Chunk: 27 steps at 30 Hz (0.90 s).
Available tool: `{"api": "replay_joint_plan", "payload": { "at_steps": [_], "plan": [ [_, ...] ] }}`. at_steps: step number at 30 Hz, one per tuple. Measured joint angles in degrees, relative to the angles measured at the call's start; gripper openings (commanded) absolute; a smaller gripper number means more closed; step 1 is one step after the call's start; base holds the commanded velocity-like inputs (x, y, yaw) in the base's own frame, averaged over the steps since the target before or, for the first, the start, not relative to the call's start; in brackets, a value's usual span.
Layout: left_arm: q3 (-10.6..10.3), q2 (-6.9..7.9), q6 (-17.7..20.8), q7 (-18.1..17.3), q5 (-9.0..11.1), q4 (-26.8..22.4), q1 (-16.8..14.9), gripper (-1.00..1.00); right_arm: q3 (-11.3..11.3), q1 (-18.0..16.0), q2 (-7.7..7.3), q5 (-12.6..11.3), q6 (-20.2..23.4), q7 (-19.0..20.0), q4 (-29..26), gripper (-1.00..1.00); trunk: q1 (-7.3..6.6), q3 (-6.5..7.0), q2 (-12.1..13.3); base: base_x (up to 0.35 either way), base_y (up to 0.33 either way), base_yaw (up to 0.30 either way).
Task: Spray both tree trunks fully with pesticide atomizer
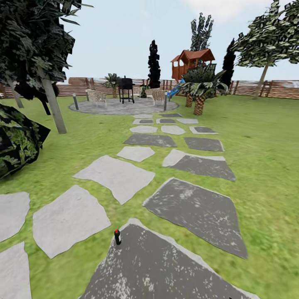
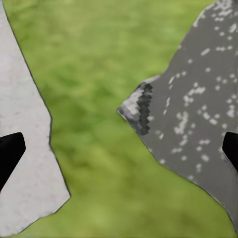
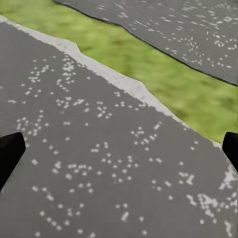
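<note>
A: The jaws?
B: Both stand wide apart. Left gripper (image 2: 119,148) hangs over grass between slabs, right gripper (image 3: 119,151) over a dark slab (image 3: 99,163); fingertips cut off at the edges.
A: The atomizer?
B: Small, dark, red-capped pesticide atomizer (image 1: 117,237) upright at the nearest slab's edge; details too small to see.

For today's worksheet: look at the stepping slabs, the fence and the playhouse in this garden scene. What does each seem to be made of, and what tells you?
Stepping slabs: probably stone, matt and rough; irregular shapes, pale or dark grey with white speckles.
Fence: seemingly wood, unpolished; brown horizontal slats.
Playhouse: likely stained wood; reddish-brown roof and posts. Its blue slide could be plastic, though too small to confirm.
</note>
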Motion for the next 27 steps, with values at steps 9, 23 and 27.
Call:
{"api": "replay_joint_plan", "payload": {
  "at_steps": [9,23,27],
  "plan": [
    [-0.01,0.00,-0.01,-0.01,0.00,0.00,0.00,1.00,0.00,0.00,0.00,0.02,0.00,0.00,0.00,1.00,0.00,0.00,0.00,0.281,-0.160,0.279],
    [-0.01,0.00,0.01,0.09,0.02,0.01,-0.01,1.00,0.01,0.01,0.00,0.06,0.00,0.00,0.05,1.00,0.00,0.00,0.00,0.278,-0.166,0.259],
    [-0.01,0.00,0.03,0.10,0.02,0.08,-0.02,1.00,0.00,0.02,-0.01,0.08,0.01,-0.04,0.14,1.00,0.00,0.00,0.00,0.278,-0.166,0.041]
  ]
}}
